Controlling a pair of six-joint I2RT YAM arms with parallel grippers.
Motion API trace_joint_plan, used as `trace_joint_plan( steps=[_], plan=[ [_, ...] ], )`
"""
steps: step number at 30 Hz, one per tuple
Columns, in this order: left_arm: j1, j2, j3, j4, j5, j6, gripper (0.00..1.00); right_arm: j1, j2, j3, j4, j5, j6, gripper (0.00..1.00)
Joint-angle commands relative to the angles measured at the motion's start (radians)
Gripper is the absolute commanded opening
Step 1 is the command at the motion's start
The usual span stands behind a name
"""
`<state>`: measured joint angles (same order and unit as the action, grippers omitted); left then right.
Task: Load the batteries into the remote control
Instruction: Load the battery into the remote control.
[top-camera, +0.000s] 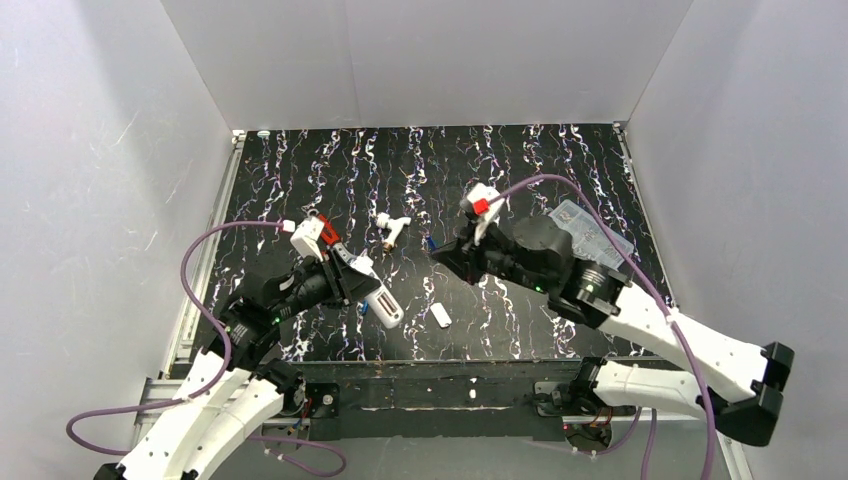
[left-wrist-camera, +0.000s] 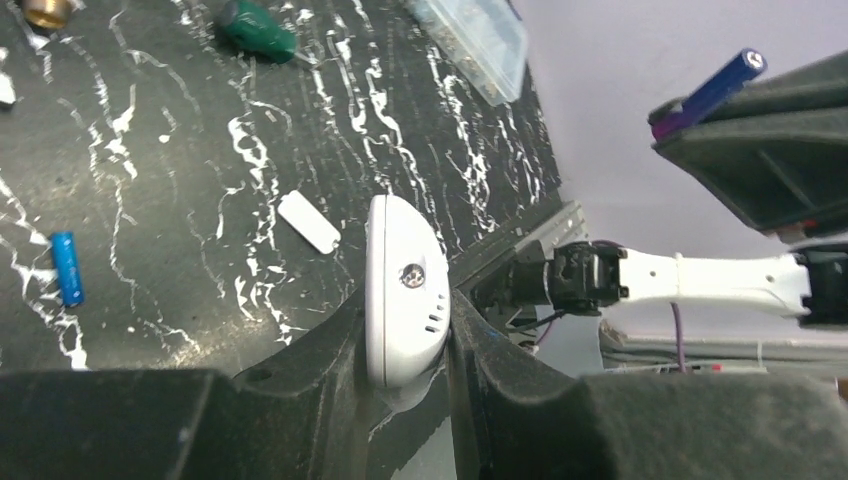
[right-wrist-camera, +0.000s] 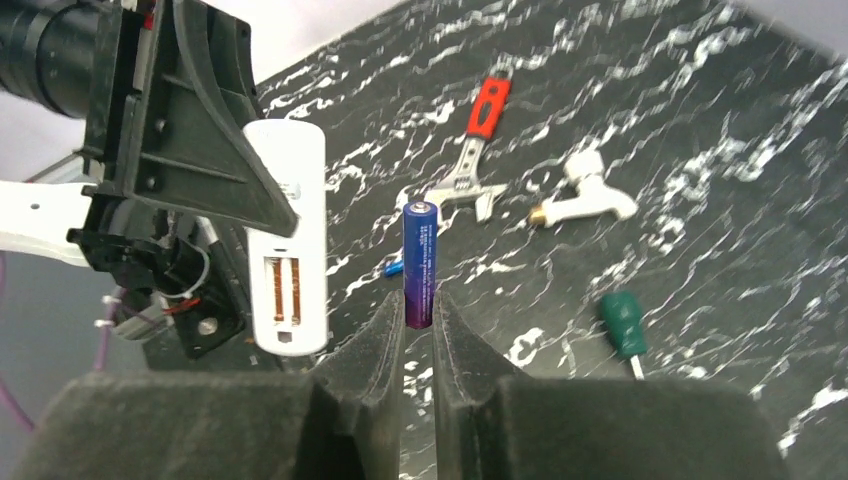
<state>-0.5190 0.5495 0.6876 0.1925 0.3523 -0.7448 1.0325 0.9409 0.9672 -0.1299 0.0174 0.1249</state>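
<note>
Right gripper (right-wrist-camera: 419, 300): both fingers are clenched on the lower, purple end of one battery (right-wrist-camera: 420, 262). The battery stands upright between the pads, and most of its blue body projects above the tips. It is held clear of the table (top-camera: 540, 160), near the remote control (right-wrist-camera: 288, 235) but not touching it.

Left gripper (left-wrist-camera: 405, 310): the fingers are clamped on opposite sides of the remote control. Part of the white bar projects beyond the tips, and the whole bar is raised off the table. In the right wrist view the recessed face is exposed, and two copper-coloured contact strips (right-wrist-camera: 283, 288) show inside the bay.

On the table:
- The second battery (left-wrist-camera: 66, 267) lies flat, apart from both grippers, to one side of the left gripper.
- A small white cover plate (left-wrist-camera: 308, 221) lies flat near the free end of the remote control.
- The red-handled wrench (right-wrist-camera: 475, 150) and the white pipe fitting (right-wrist-camera: 590, 195), which has a brass end, lie beyond the held battery.
- The green-handled screwdriver (right-wrist-camera: 622, 322) lies to the right of the right gripper.
- The clear plastic box (left-wrist-camera: 475, 40) sits towards the table's right edge.
</note>
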Motion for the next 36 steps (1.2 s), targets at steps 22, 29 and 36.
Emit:
trace_joint_plan(
  steps=[22, 29, 36],
  plan=[
    [0.005, -0.028, -0.060, -0.012, -0.231, -0.303, 0.00, 0.186, 0.405, 0.293, -0.206, 0.036, 0.244, 0.01],
    [0.005, -0.031, -0.073, 0.014, -0.213, -0.338, 0.00, 0.191, 0.444, 0.314, -0.224, 0.032, 0.219, 0.01],
    [0.005, -0.010, -0.094, 0.067, -0.161, -0.373, 0.00, 0.196, 0.443, 0.320, -0.246, 0.064, 0.195, 0.01]
  ],
)
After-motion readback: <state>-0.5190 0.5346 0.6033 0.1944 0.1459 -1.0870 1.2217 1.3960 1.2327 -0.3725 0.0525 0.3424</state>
